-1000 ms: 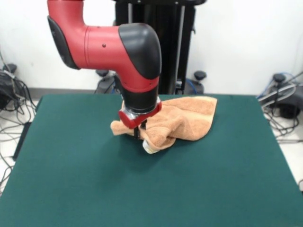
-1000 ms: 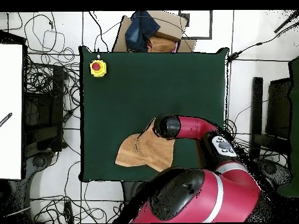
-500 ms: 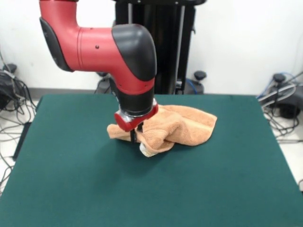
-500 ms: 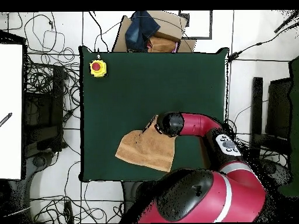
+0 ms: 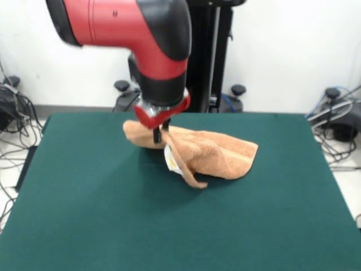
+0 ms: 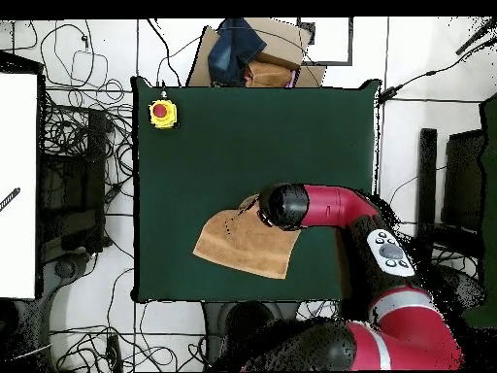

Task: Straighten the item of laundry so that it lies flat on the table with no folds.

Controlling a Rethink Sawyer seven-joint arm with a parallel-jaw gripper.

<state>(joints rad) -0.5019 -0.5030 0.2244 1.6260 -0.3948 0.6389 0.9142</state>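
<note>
A: What can't you make out from here?

B: On my overhead feed the arm's black wrist covers the claw (image 5: 159, 135) entirely, and the upper arm runs off the top edge of the front feed. I only see the claw from the front: two dark fingers, narrow, pinching the towel (image 5: 217, 155) at its 9 o'clock corner.

A: And the arm's pose?

B: The wrist points straight down, with that corner raised off the tabletop (image 5: 84, 214). The rest of the towel sags to 3 o'clock and rests on the green, still creased, with a flap hanging below the claw. The white tag (image 5: 169, 160) shows just under the fingers.

A: Anything else?

B: A yellow box with a red button (image 6: 162, 113) sits at the overhead's 10 o'clock corner.
</note>
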